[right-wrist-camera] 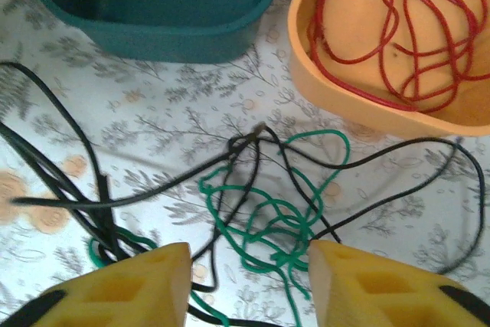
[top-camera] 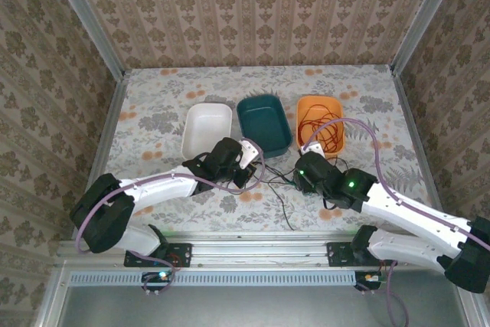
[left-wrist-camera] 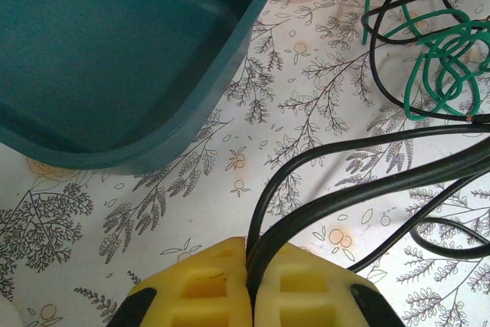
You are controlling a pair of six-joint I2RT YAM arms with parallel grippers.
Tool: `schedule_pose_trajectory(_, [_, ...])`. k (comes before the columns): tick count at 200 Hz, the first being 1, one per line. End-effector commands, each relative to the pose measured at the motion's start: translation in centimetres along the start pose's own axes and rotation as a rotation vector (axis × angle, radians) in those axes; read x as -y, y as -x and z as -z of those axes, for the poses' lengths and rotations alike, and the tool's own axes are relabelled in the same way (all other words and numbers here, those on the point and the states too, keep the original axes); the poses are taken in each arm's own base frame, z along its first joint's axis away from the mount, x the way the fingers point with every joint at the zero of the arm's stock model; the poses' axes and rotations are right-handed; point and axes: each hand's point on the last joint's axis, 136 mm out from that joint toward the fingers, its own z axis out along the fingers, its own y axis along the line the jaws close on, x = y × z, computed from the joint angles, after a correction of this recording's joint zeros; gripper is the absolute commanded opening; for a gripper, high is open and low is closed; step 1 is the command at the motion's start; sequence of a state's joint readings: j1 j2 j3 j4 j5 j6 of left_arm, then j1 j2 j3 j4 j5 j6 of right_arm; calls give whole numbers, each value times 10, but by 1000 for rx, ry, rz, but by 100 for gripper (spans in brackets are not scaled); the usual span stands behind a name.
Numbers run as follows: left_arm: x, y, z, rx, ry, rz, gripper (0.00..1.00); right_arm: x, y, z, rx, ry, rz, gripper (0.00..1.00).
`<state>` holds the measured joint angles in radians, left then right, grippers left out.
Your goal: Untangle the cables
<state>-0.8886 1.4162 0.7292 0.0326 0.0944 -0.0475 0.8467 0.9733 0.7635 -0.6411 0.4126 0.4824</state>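
My left gripper (left-wrist-camera: 251, 262) is shut on two strands of the black cable (left-wrist-camera: 344, 197), which run off to the right across the flowered table. The green cable (right-wrist-camera: 283, 212) lies in a loose knot on the table, crossed by thin black cable strands (right-wrist-camera: 153, 189). My right gripper (right-wrist-camera: 249, 262) hangs open just above that knot, one finger on each side, holding nothing. The red cable (right-wrist-camera: 398, 28) is coiled inside the orange tray (right-wrist-camera: 337, 105). From above, the left gripper (top-camera: 249, 170) and right gripper (top-camera: 302, 166) face each other below the trays, with black cable (top-camera: 276, 197) between them.
Three trays stand in a row behind the grippers: a white tray (top-camera: 186, 132), a teal tray (top-camera: 264, 143) and the orange tray (top-camera: 301, 112). The teal tray's wall (left-wrist-camera: 230, 74) is close ahead of the left gripper. Patterned walls enclose the table.
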Motion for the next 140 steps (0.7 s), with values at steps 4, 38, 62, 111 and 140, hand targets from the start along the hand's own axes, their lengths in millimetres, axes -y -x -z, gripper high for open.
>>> schedule_pose_trajectory(4, [-1, 11, 4, 24, 11, -13, 0, -15, 21, 10, 68, 133, -86, 52])
schedule_pose_trajectory(38, [3, 12, 4, 27, 5, -20, 0, -27, 28, 5, 49, 236, -138, 54])
schedule_pose_trajectory(62, [8, 14, 5, 31, -7, -29, 0, -55, 24, -1, -19, 352, -54, 53])
schedule_pose_trajectory(111, [13, 14, 10, 41, -12, -42, 0, -78, 19, -30, -104, 395, 7, 47])
schedule_pose_trajectory(140, [16, 13, 11, 40, -20, -49, 0, -77, 23, -40, -97, 394, -13, 44])
